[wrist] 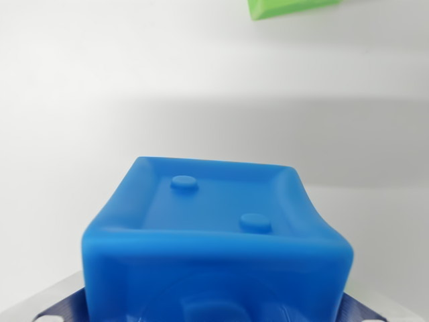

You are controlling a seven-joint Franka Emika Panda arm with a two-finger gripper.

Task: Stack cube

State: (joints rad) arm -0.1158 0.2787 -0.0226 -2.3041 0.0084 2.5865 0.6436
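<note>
Looking through the wrist view, we see the blue cube filling the near centre, its recessed top face with two round studs, flanked low by the gripper apparently clamped on it, while a green cube shows partly at the top edge, just right of centre, on the white bench.

A plain white tabletop spreads out ahead of the end effector, evenly lit, with a soft grey shadow band across its middle.
</note>
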